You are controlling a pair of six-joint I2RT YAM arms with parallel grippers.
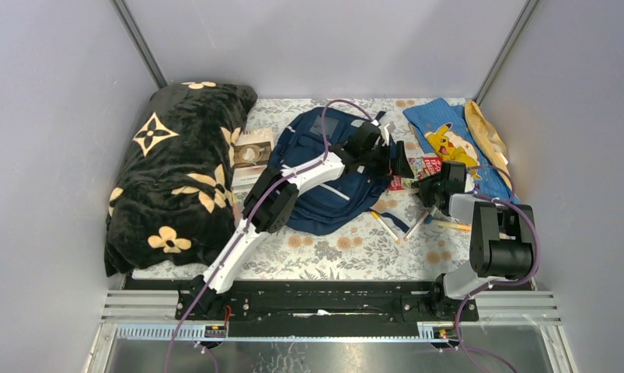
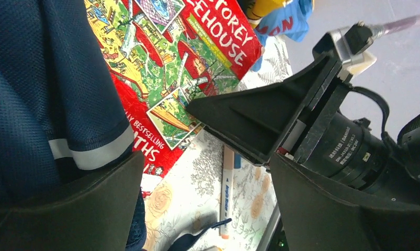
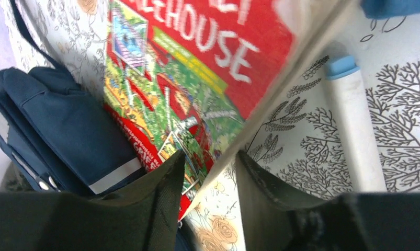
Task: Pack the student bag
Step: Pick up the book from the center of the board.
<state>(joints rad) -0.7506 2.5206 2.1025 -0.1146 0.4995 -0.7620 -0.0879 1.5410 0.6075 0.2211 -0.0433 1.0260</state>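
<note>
Here the student bag (image 1: 302, 144) lies mid-way on the desk (image 1: 332, 252), the left tool (image 2: 206, 167) spread wide at its 3 o'clock rim, likely to open it, while the right tool (image 3: 210, 157) straddles the edge of the red Treehouse book (image 3: 171, 78), clamped or not I cannot tell

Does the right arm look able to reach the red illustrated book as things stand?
Likely yes: the edge of the red illustrated book lies between the parted jaws of the right arm, and nothing covers it there.

Bright, even light cast soft shadows; the right wrist view smeared the book (image 3: 197, 78), the left showed the student bag (image 2: 40, 78) sharp.
</note>
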